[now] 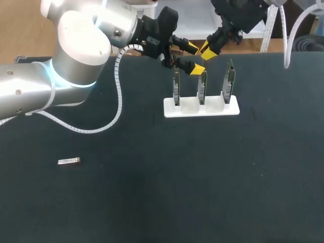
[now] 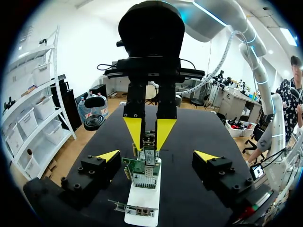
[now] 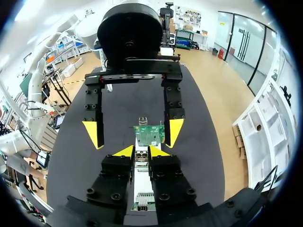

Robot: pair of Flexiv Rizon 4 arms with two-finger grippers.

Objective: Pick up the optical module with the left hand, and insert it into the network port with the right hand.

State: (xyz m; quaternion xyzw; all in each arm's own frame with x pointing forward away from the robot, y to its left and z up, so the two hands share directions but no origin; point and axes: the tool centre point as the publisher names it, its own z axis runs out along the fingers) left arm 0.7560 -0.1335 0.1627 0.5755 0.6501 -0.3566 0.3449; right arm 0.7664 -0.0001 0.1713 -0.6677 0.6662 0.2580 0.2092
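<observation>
Only your head view shows the optical module [image 1: 69, 161] on the table. Three cards [image 1: 202, 90] stand racked, left end effector [image 1: 196, 58] spread, right end effector [image 1: 206, 50] closed on another optical module.

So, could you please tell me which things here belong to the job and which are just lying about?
Job: two small silver optical modules; three upright green network cards; white plastic holder; left claw; right claw.
Incidental: black table; white spiral cable.
</observation>
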